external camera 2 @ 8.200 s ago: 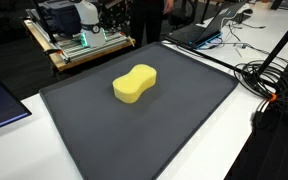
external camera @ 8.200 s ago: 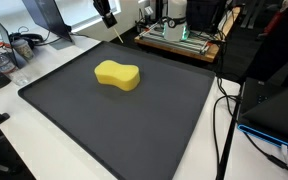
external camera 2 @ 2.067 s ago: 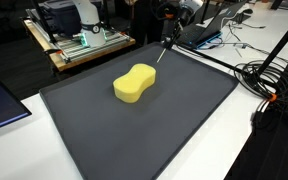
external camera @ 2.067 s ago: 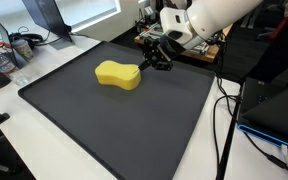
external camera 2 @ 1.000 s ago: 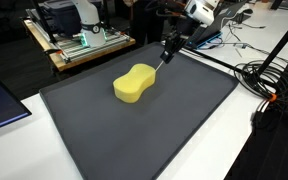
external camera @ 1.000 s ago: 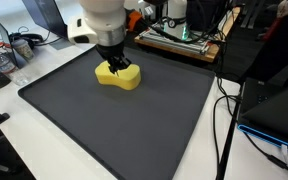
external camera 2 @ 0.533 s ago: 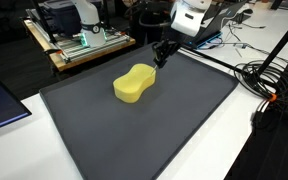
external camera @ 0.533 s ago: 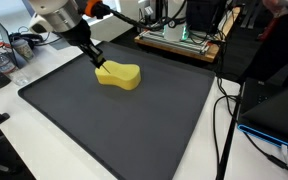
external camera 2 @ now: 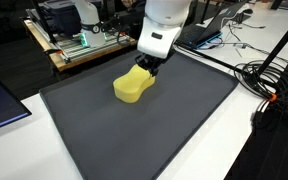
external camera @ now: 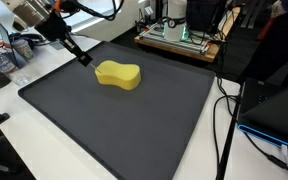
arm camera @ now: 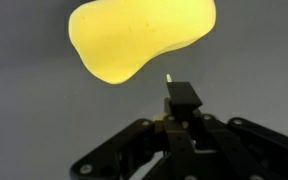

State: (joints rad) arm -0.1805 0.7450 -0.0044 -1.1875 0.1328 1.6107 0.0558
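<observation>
Yellow sponge [external camera: 118,74] lies on a dark mat [external camera: 104,130], toward its far edge, with bare mat on every side. Gripper [external camera 2: 148,66] hovers just beside the sponge's far end, nearly shut on a thin stick.

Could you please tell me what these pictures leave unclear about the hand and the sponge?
- Hand state: motion-blurred in both exterior views; the wrist view shows only its nearly shut fingers and the pale tip of a thin stick.
- Contact with the yellow sponge: the arm hides the sponge's far end.
- Sponge: top cut off by the wrist view's edge.
</observation>
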